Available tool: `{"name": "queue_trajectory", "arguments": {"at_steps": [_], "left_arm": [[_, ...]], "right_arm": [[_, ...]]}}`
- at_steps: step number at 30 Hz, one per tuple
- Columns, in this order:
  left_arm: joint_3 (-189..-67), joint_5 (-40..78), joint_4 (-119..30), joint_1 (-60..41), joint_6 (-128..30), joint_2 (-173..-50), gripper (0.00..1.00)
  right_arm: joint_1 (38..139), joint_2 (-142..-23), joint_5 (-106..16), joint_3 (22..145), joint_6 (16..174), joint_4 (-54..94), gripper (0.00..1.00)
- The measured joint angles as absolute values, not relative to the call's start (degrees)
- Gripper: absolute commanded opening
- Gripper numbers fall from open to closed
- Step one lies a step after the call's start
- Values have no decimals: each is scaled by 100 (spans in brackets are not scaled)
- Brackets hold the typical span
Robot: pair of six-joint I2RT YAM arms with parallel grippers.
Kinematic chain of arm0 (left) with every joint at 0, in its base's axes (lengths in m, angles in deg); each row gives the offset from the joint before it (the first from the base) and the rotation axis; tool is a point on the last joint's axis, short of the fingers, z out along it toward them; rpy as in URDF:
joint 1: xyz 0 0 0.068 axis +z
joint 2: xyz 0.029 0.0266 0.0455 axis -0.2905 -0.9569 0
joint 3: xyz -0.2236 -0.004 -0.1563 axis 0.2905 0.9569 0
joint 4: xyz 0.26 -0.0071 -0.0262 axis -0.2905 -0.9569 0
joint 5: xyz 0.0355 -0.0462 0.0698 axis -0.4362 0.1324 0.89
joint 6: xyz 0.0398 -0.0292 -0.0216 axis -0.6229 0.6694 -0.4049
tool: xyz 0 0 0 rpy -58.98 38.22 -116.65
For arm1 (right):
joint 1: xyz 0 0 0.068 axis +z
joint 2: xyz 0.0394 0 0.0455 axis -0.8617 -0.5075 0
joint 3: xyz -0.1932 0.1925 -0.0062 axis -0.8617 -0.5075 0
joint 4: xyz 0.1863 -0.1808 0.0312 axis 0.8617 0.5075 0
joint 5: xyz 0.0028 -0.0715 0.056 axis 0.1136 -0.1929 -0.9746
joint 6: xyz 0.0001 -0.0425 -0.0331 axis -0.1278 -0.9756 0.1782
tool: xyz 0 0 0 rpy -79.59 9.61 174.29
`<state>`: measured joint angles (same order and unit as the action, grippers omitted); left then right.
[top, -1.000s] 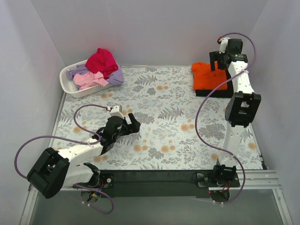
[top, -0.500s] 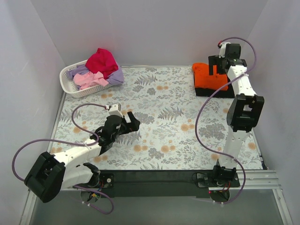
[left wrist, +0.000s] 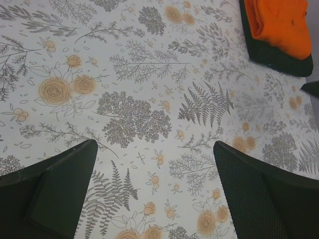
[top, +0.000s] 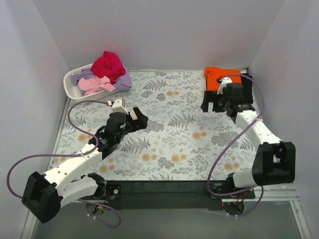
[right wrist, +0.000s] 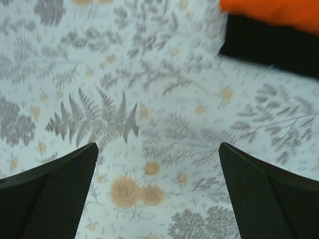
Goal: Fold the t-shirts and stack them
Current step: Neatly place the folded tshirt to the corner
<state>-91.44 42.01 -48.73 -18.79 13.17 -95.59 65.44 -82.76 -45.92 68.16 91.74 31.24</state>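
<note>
- Left hand (left wrist: 154, 147) and right hand (right wrist: 157, 147): both spread wide and empty above the floral tabletop (top: 174, 144).
- Orange t-shirt (top: 219, 74) lies on the black t-shirt (left wrist: 274, 54) in the far right corner.
- Magenta t-shirt (top: 108, 64) is heaped with others in the basket (top: 75, 92).
- Risk: the right hand, near the stack, could snag and skew it.
- Risk: the tangled basket shirts may lift together.

A grey cloth (top: 174, 134) printed with ferns and pale orange flowers lies flat across the middle of the frame. A white slotted basket (top: 88, 97) sits at its upper left corner, set at an angle close to the plain white walls (top: 149, 30). A black strip (top: 164, 191) runs along the cloth's lower edge
</note>
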Motion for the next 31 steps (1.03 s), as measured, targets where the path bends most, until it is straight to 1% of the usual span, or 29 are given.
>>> {"name": "queue_trajectory", "arguments": {"at_steps": [3, 8, 17, 31], "left_arm": [[-9305, 4299, -5146, -1879, 1261, -9340, 95], [-9478, 4474, -5408, -1879, 1197, -9154, 95], [-9476, 4772, -5673, -1879, 1164, -9080, 95], [-9476, 4927, -5721, -1879, 1132, -9067, 95]], "right_arm": [[7018, -8018, -4421, 6009, 9406, 2982, 98], [7540, -7813, -4194, 5417, 9644, 2962, 99], [7571, -6923, -4189, 4792, 9681, 2685, 98], [7571, -6998, -4255, 4645, 9625, 2702, 98]]}}
